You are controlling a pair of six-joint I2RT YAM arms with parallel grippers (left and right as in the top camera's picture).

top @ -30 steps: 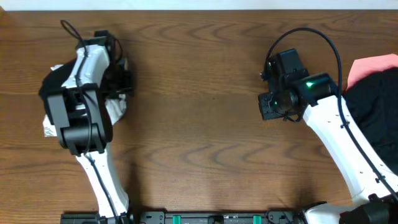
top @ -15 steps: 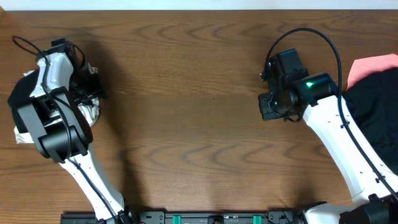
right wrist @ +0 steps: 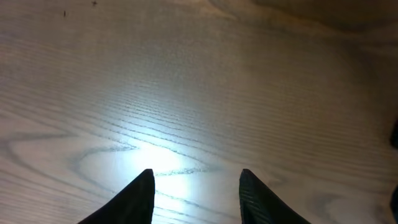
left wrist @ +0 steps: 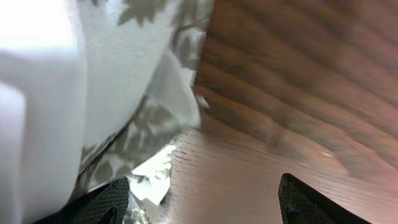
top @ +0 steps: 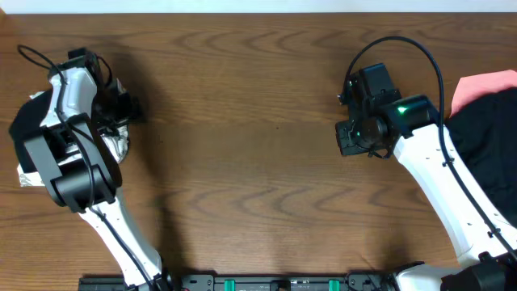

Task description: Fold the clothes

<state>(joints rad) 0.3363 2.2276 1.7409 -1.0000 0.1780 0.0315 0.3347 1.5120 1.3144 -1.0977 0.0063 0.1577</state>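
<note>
Left wrist view is showing left jaws gaping, apparently depositing the white printed garment (left wrist: 118, 68); right jaws, half-open, empty, should be fetching the black shirt (top: 497, 129) next.

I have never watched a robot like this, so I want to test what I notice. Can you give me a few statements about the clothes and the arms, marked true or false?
1. The right end effector holds nothing; only bare table shows between its jaws. True.
2. The white, grey-printed garment lies beside the left end effector. True.
3. The pink piece lies beside the left end effector too. False: it lies at the table's right edge, next to a black garment.
4. The table is white plastic. False: it is brown wood grain.
</note>
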